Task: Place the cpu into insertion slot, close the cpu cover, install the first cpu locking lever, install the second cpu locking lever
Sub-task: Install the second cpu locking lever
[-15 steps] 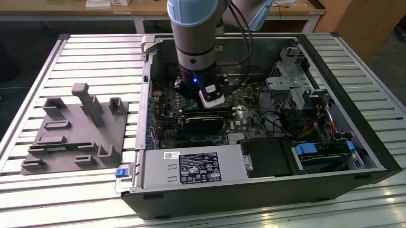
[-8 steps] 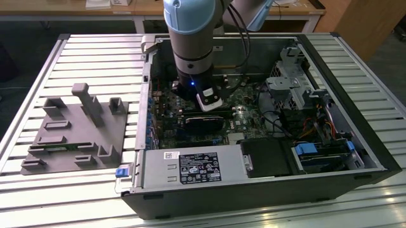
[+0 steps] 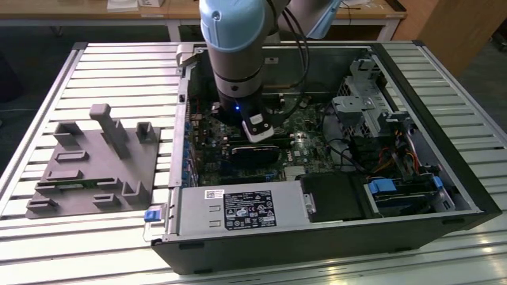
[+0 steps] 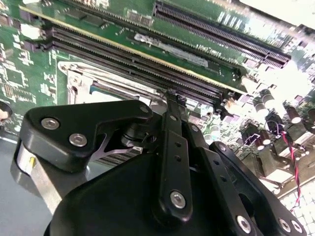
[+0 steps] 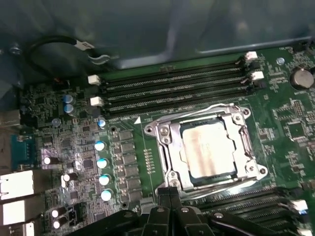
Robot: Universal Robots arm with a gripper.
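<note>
Silver cpu [image 5: 206, 150] sits seated under its cpu cover [image 5: 170, 147]; end effector [image 5: 170, 206] pinched together hovers beside it, ready to press.

An open black computer case [image 3: 467, 196] is seen lying on a slatted metal tabletop [image 3: 119, 65]. A grey fixture plate [image 3: 95, 172] with upright blocks is set on the tabletop at the exterior view's left, just beside the case. Inside the case, a labelled power supply [image 3: 237, 209] is mounted along the near wall, and long black memory slots [image 5: 172, 88] are laid side by side on the green board [image 5: 64, 147].
</note>
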